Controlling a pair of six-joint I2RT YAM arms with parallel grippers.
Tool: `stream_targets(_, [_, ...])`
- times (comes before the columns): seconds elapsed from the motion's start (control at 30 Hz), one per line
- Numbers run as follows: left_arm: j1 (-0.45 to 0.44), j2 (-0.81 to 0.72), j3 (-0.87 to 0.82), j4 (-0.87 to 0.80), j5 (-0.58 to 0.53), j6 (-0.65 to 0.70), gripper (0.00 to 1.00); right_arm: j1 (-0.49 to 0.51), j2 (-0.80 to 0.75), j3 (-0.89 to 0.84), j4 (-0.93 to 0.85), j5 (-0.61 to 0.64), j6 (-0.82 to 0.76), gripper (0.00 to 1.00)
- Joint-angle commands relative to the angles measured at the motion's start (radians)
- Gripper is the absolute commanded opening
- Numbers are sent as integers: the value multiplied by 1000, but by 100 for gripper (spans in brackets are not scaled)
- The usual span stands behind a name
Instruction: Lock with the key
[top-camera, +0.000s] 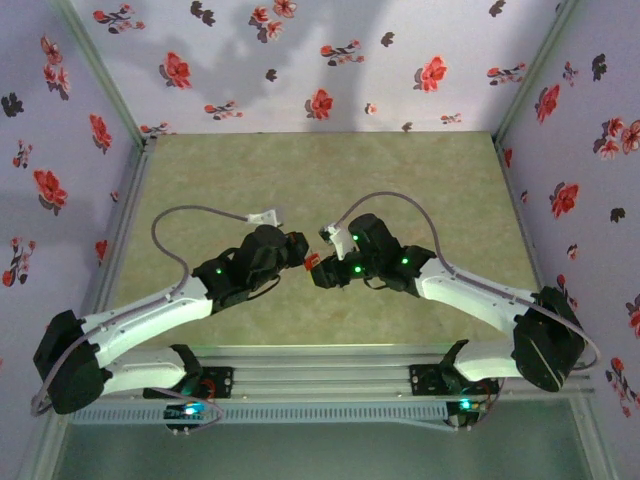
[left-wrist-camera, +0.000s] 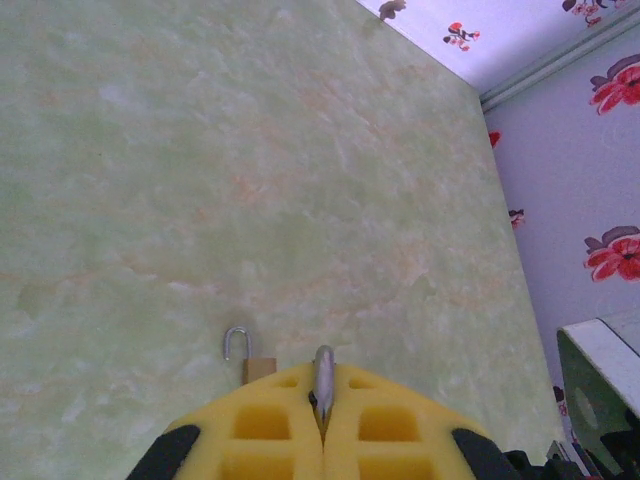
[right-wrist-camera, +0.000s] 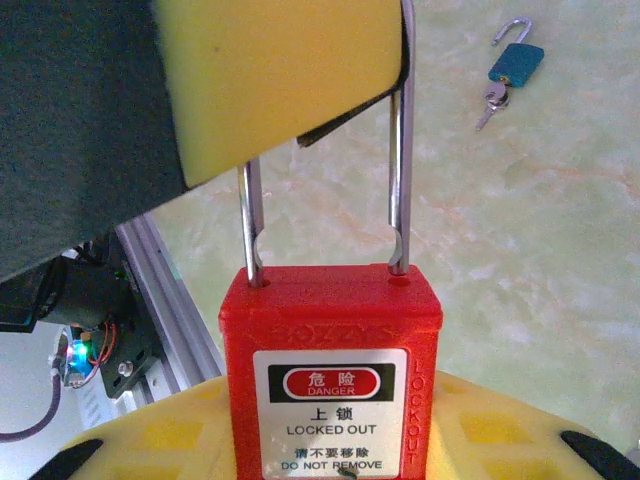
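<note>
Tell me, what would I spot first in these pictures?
The big red padlock, marked DANGER and LOCKED OUT, gripped by the right tool at mid-table. Facing it, the left tool pinches a silver key. A little teal padlock with keys lies farther off on the green table.

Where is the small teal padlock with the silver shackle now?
In the right wrist view, the small teal padlock lies on the green marbled table at the upper right, keys beside it, apart from the red plastic padlock.
</note>
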Motion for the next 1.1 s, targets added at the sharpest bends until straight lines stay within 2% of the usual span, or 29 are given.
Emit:
stream_targets(0.0, [-7,-37,-18,-14,-60,-2,0,0,-28,-11,14,38,-9,12])
stream_targets(0.43, [-7,-53,-16,-26,-60,-11,0,-1,-34,-15,13,82,-7,19])
stream_targets(0.5, [-8,-53,-17,-23,-48,-7,0,-1,-36,-18,14,103,-4,17])
stream_targets(0.6, [-8,-55,-16,-23,-31,-13,0,-1,-45,-27,25,160,0,0])
stream_targets(0.87, [-30,-58,-26,2,28,-13,0,84,-104,-101,122,425,-60,0])
stream_targets(1.07, [-59,-111,-68,50,33,64,0,96,-129,-165,231,491,-78,0])
